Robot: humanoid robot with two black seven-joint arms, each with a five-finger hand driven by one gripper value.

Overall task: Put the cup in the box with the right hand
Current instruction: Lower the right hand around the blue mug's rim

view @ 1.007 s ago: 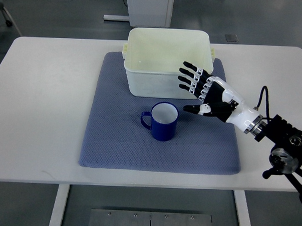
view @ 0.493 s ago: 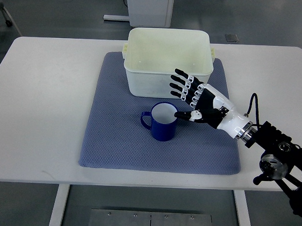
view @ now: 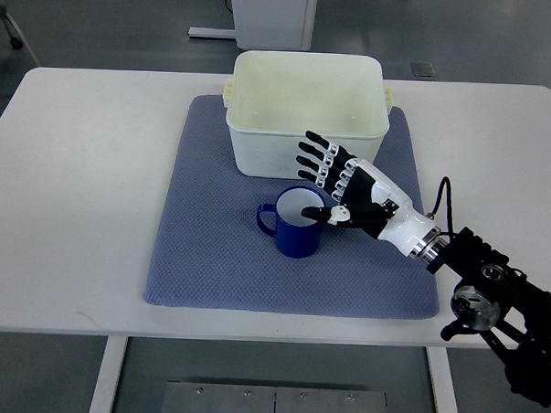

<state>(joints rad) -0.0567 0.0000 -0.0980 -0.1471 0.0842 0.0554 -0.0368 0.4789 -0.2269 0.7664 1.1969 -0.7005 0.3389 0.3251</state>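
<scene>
A dark blue cup [view: 291, 224] with a white inside stands upright on the blue mat [view: 210, 249], its handle pointing left. Behind it sits the cream plastic box [view: 306, 112], empty inside. My right hand [view: 324, 177] reaches in from the lower right and is open, fingers spread over the cup's far right side and in front of the box wall. Its thumb tip lies over the middle of the cup's opening. The fingers are not closed round the cup.
The mat lies on a white table [view: 85, 162]. The right forearm and its black joint housing [view: 491, 303] cross the table's front right edge. A white cabinet base [view: 270, 14] stands on the floor beyond the table.
The right hand has moved left and toward the cup, from beside the box's right corner to over the cup's rim. The cup has not moved.
</scene>
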